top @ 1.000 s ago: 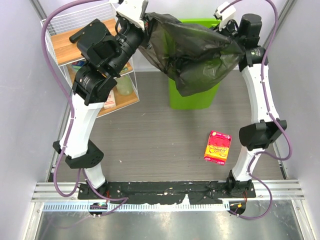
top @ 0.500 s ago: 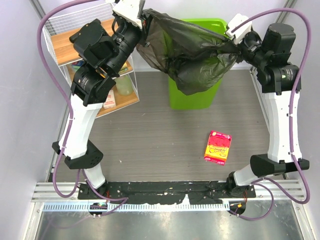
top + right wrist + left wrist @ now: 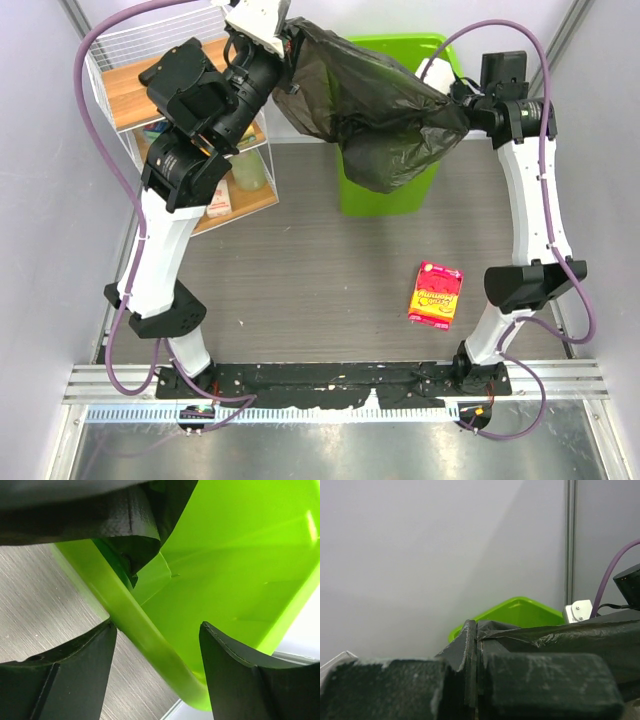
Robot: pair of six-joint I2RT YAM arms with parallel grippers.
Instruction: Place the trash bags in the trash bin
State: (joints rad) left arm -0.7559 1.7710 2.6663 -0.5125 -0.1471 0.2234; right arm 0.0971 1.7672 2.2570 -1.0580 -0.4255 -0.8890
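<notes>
1. Up at the far left, the left gripper (image 3: 287, 42) is clamped tight on one edge of the trash bag (image 3: 385, 110) and holds it in the air.
2. From there the black plastic stretches across the mouth of the trash bin (image 3: 395, 200) and sags over its front wall.
3. At the bag's other end, the right gripper (image 3: 458, 95) has its jaws spread wide. Its fingers (image 3: 65, 675) grip nothing, and only the bin's rim shows in the gap.
4. A red snack packet (image 3: 436, 294) lies on the table (image 3: 300, 260), well apart from the bin.
</notes>
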